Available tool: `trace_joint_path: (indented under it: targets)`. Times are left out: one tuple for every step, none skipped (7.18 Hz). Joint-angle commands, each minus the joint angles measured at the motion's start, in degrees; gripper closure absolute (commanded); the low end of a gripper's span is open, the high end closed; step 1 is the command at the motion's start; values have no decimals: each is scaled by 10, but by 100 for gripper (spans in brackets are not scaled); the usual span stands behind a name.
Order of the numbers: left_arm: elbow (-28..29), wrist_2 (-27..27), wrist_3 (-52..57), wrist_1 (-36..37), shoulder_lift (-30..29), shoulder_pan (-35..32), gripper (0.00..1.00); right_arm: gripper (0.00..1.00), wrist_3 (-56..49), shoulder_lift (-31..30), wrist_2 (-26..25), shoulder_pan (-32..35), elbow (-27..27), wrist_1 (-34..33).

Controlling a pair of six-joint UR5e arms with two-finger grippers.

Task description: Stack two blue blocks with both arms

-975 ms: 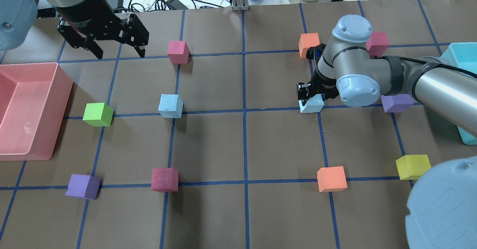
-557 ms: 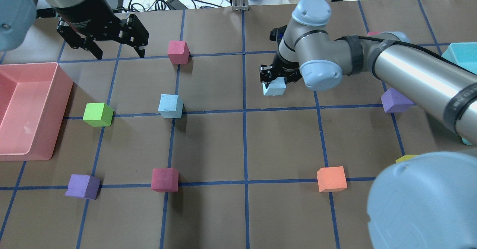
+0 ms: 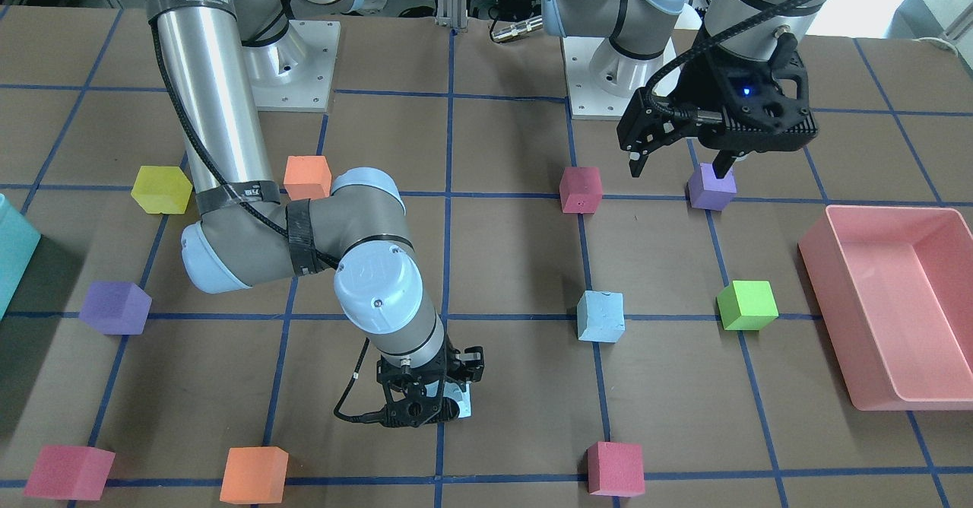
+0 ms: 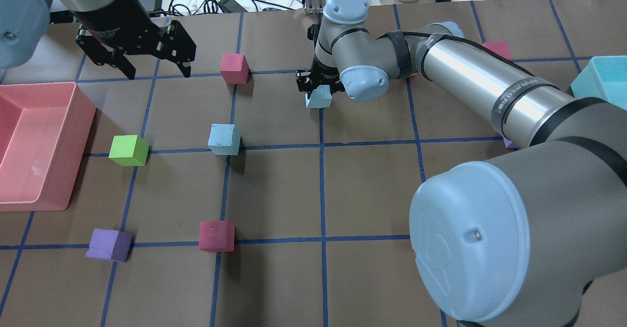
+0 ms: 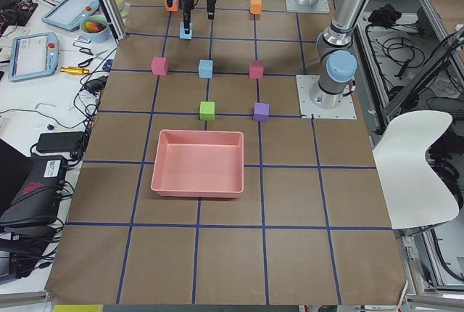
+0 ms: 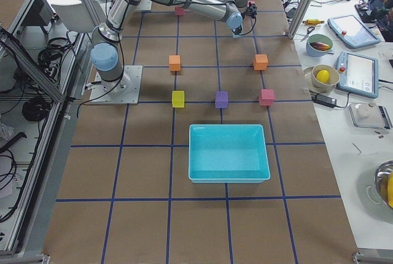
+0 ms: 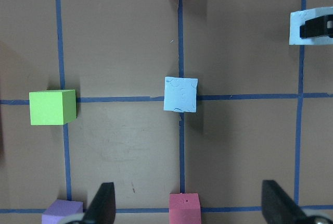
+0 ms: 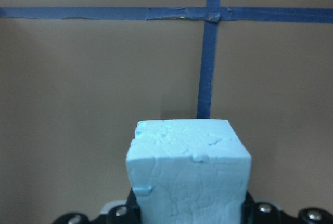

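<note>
Halfway, by the look: clamped one pale sky-blue foam cube in the black two-finger right gripper, far centre. Left the twin sky-blue foam cube resting leftward and nearer, well apart, unstacked. Held the black two-finger left gripper spread and empty, far left. Found only bare brown paper table cover between the cubes.

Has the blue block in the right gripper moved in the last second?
Yes. The held block went left and away from the robot, now reaching the centre tape line.
</note>
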Motion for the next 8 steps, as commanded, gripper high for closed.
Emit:
trace_joint_path:
  targets:
    - [0,0,0,1,0,0,0,0,-1,7,-34,1,-5,2]
    - [0,0,1,0,0,1,0,0,0,4,-33,1,-8,5]
    - [0,0,2,0,-1,1,0,0,1,-9,-31,0,-11,7]
    - [-1,2,9,0,-1,2,0,0,2,-41,-33,-1,-16,20]
    - [-1,3,10,0,-4,4,0,0,0,-81,-32,-2,-18,83]
    - [0,4,11,2,-16,6,0,0,-1,-125,-33,-8,-19,135]
    - [-3,0,7,5,-34,6,0,0,-2,-171,-36,-14,-19,200]
    - [-16,0,2,55,-67,6,0,0,-3,-219,-39,-25,-13,275]
